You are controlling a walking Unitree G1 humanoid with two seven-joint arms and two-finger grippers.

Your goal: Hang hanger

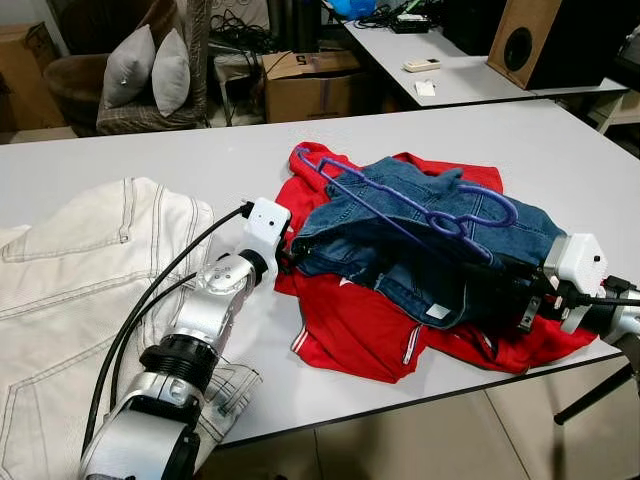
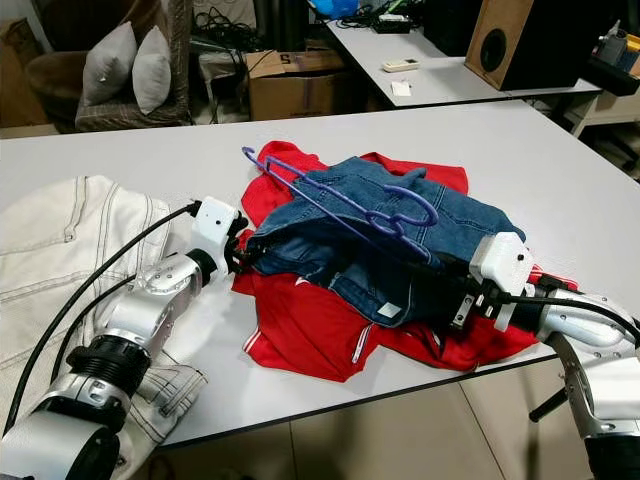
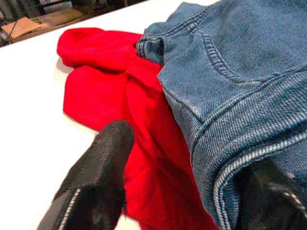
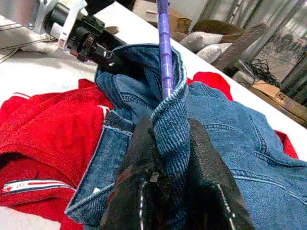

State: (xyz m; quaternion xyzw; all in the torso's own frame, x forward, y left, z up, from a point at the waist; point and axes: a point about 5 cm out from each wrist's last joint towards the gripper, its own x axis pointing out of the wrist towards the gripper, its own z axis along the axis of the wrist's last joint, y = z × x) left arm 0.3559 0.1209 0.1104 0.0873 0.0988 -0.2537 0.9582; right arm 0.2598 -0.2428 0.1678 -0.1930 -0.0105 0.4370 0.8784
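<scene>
A purple hanger [image 1: 420, 205] lies on and partly inside blue jeans [image 1: 400, 240], which are piled on a red garment [image 1: 350, 330] on the white table [image 1: 560, 150]. My right gripper [image 4: 170, 124] reaches in from the right and is shut on a fold of the jeans, with the hanger's bar [image 4: 165, 48] running down into that fold. My left gripper [image 1: 290, 250] is at the jeans' left edge. Its fingers [image 3: 103, 167] stand wide apart, open, and the denim waistband [image 3: 225, 158] lies between them and covers the other finger.
A white denim garment [image 1: 80, 270] covers the table's left part under my left arm. The table's front edge runs close below both arms. Behind stand a cardboard box [image 1: 310, 85], an armchair with pillows [image 1: 150, 70], and a second table with a speaker [image 1: 525, 40].
</scene>
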